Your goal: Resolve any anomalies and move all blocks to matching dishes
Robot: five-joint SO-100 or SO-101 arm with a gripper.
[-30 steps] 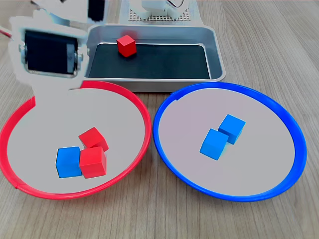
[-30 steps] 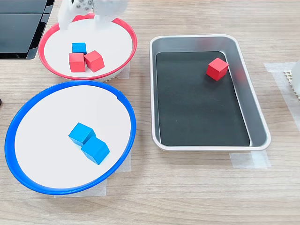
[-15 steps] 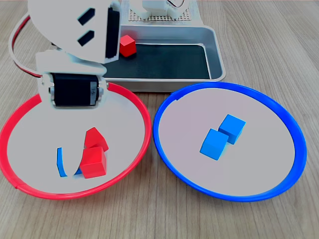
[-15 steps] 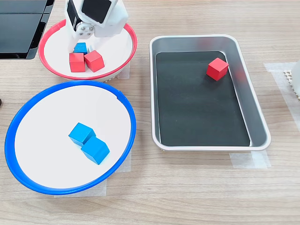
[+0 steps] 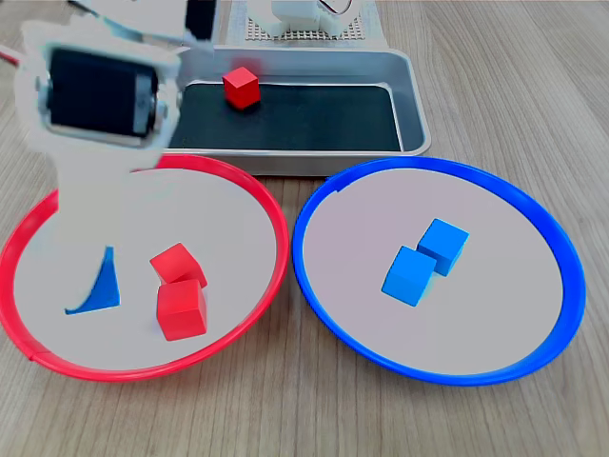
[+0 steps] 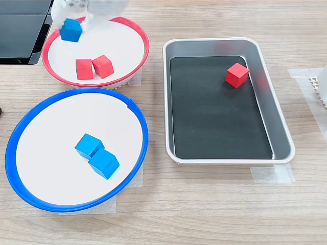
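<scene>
My gripper (image 6: 72, 25) is shut on a blue block (image 6: 70, 29) and holds it up over the far left rim of the red-rimmed dish (image 6: 145, 46). In the first exterior view the blurred white arm covers most of this block (image 5: 98, 288). Two red blocks (image 5: 177, 264) (image 5: 181, 308) lie in the red-rimmed dish (image 5: 278, 249), side by side in the second exterior view (image 6: 84, 68) (image 6: 102, 66). Two blue blocks (image 5: 442, 246) (image 5: 409, 275) lie touching in the blue-rimmed dish (image 5: 304, 219), also shown in the second exterior view (image 6: 89, 145) (image 6: 103, 163) (image 6: 144, 133).
A silver tray (image 6: 282, 127) with a black base holds one red block (image 6: 237, 75) near its far end; in the first exterior view the tray (image 5: 415, 95) and this block (image 5: 241, 87) are behind the dishes. A black object (image 6: 20, 30) lies beside the red-rimmed dish.
The gripper came down onto the blue block beside the two red blocks, shut on it and has lifted it off the red-rimmed dish. One red block has shifted slightly.
</scene>
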